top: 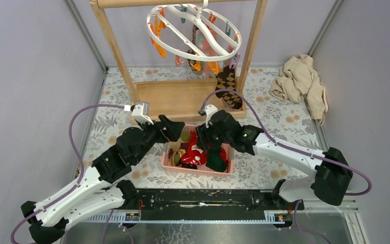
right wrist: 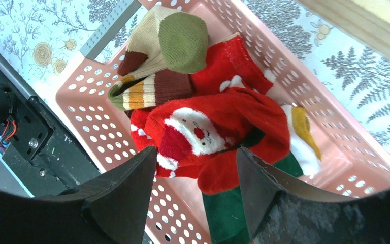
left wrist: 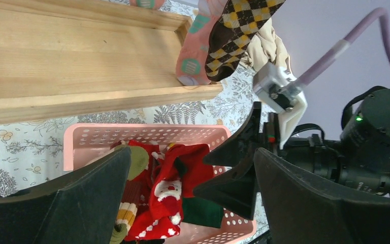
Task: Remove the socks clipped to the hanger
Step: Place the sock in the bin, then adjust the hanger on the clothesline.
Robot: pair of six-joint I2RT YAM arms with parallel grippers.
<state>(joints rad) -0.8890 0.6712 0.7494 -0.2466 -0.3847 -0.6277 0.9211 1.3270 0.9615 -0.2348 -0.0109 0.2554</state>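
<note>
The right gripper (right wrist: 195,157) is hovering over the pink basket (right wrist: 96,119) with its jaws standing moderately apart and gripping nothing; a red Santa sock (right wrist: 203,132) is lying loose in the basket right under the gap between them, beside a dark green sock (right wrist: 223,216) and a ribbed brown-striped sock with an olive toe (right wrist: 170,46). The left gripper (left wrist: 192,152) is waiting at the basket's left end, jaws spread wide and empty. Far behind both, the round white plastic hanger (top: 203,40) is hanging tilted from the top bar of the wooden rack (top: 177,99), its orange and teal clips dangling. A brown-beige argyle sock (top: 227,81) and a pink sock (left wrist: 195,46) are hanging from it on the right, reaching down to the rack's raised base edge. The right arm's purple cable is looping in front of the argyle sock. A crumpled beige cloth (top: 302,81) is lying at the far right on the flower-printed table cover (top: 279,122).
</note>
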